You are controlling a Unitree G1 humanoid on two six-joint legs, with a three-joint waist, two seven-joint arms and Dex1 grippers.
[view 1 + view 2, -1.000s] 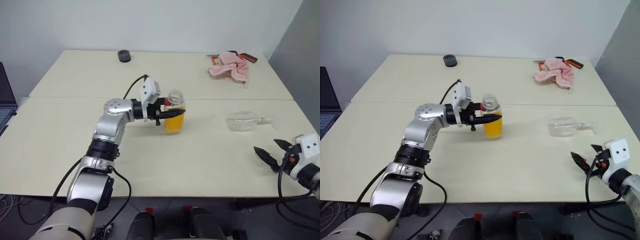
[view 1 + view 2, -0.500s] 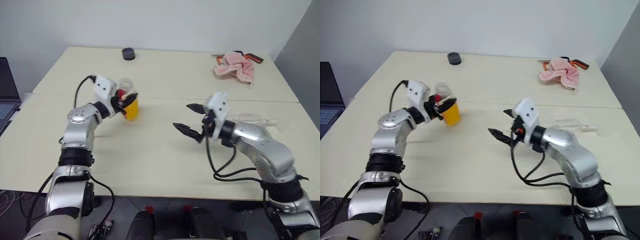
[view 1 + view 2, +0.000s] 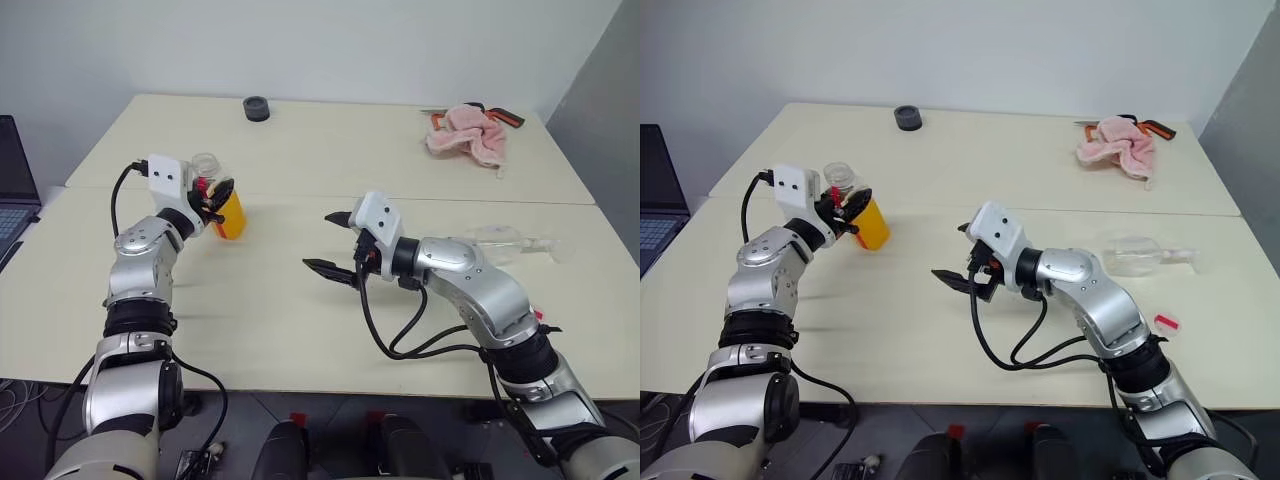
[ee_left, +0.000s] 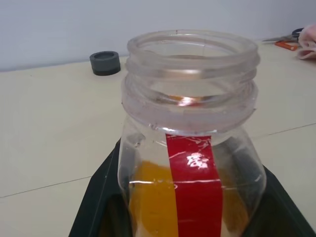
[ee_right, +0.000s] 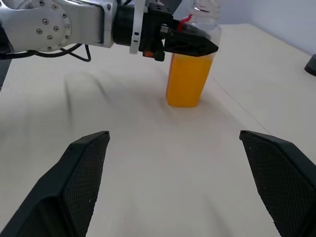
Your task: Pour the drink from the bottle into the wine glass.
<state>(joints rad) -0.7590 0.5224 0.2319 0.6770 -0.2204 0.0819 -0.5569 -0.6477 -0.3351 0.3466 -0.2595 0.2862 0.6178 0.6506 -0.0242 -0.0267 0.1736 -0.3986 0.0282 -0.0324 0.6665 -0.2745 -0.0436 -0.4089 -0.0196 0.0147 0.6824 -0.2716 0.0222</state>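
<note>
Your left gripper (image 3: 218,190) jaws clamp the uncapped bottle (image 3: 224,205); right gripper (image 3: 330,243) jaws gape empty; the glass (image 3: 1132,252) lies toppled beyond the right gripper; pouring now would wet the desk (image 3: 300,320).

Orange drink (image 5: 187,79) in clear, red-striped bottle (image 4: 190,163); pink cloth (image 3: 462,132); cream table (image 3: 300,320).

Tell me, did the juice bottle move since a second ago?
Yes. The bottle, shut in the left gripper, went toward the robot's left: earlier it sat right of the black puck, now left of it.
</note>
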